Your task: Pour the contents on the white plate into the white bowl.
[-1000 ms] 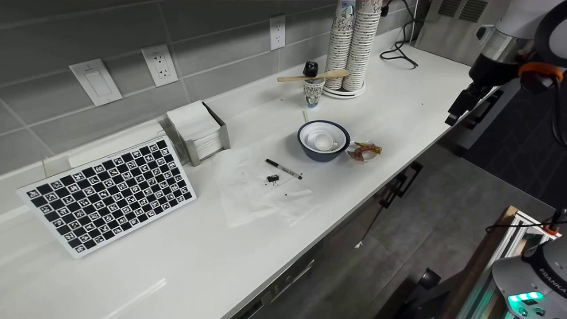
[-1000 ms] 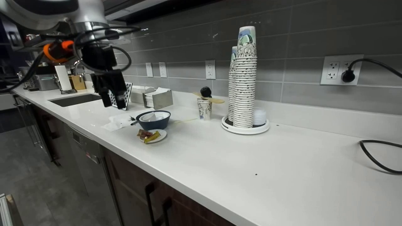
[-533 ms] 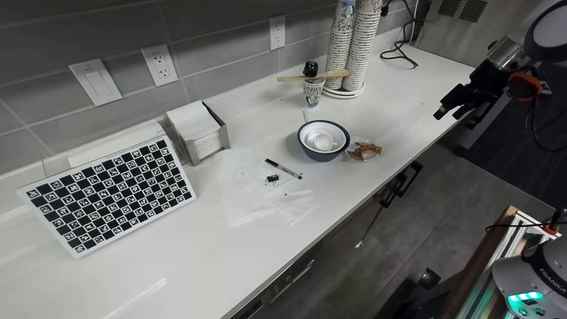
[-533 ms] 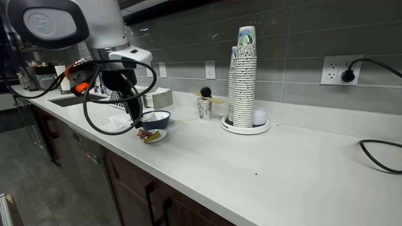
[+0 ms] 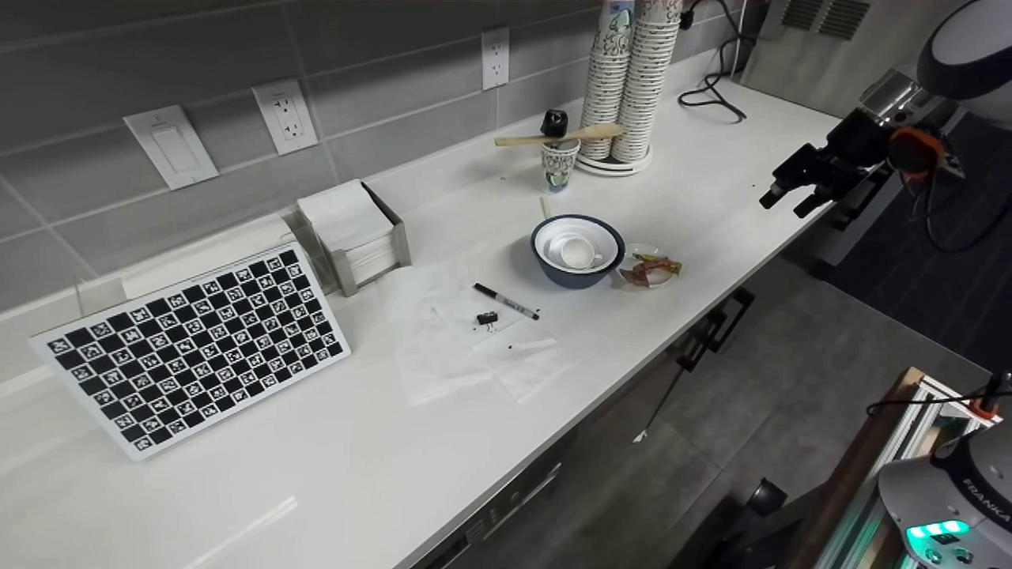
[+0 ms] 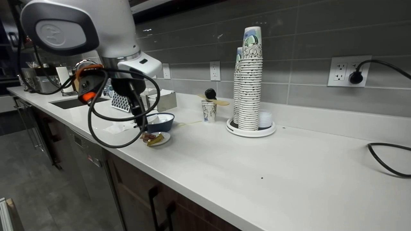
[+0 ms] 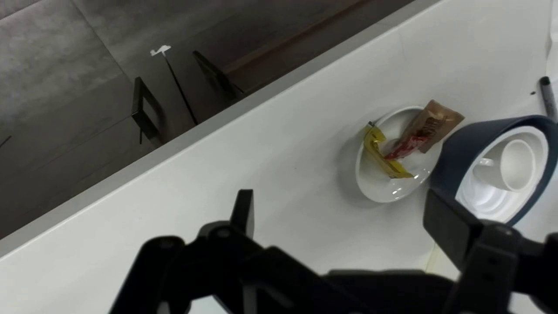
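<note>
Has both blunt black fingers (image 7: pixel 451 222) of the black two-finger gripper (image 7: pixel 342 211) spread wide apart, pinching nothing. Has swung and turned over the last second, at the end of the white robot arm (image 6: pixel 117 29) in an exterior view, to slant toward the small round glossy white plate (image 7: pixel 379 185). Stays well apart from that plate, raised above the white countertop (image 7: pixel 283 165). Suggests an approach only beginning, likely aimed at the plate's rim, with no pouring done. Leaves unmoved on the plate a slim yellow wrapper (image 7: pixel 383 157) and a brown-and-red packet (image 7: pixel 433 126) overhanging the rim. Shows, just beside the plate (touching or not, hard to say), a deep navy-sided bowl (image 7: pixel 457 159), apparently with a round white bowl (image 7: pixel 539 141) nested inside and a white handled cup (image 7: pixel 518 165) within. Calls next for a pinch on the plate's edge, away from the bowls. May shed the overhanging packet early on lifting, or snag wrappers against the cup on tipping. Shows well apart from the plate a slim grey-and-black marker (image 7: pixel 548 98) and, in an exterior view, tall stacks of patterned white paper cups (image 6: pixel 250 86).
</note>
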You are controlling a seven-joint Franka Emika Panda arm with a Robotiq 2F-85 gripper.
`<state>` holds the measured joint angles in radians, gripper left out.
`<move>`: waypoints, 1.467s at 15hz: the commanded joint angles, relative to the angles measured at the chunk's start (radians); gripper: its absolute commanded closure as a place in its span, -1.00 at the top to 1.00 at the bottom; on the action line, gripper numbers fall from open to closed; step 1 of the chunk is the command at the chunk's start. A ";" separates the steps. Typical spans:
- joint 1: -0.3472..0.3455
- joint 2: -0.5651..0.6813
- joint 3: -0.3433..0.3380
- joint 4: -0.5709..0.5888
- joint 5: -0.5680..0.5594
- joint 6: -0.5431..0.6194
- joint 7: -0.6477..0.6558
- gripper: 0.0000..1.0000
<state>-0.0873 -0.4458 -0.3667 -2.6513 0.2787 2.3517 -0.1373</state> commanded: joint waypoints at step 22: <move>0.164 0.569 -0.317 0.312 0.811 -0.635 -1.063 1.00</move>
<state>0.2078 0.1041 -0.8484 -2.3678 1.0654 1.7387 -1.1237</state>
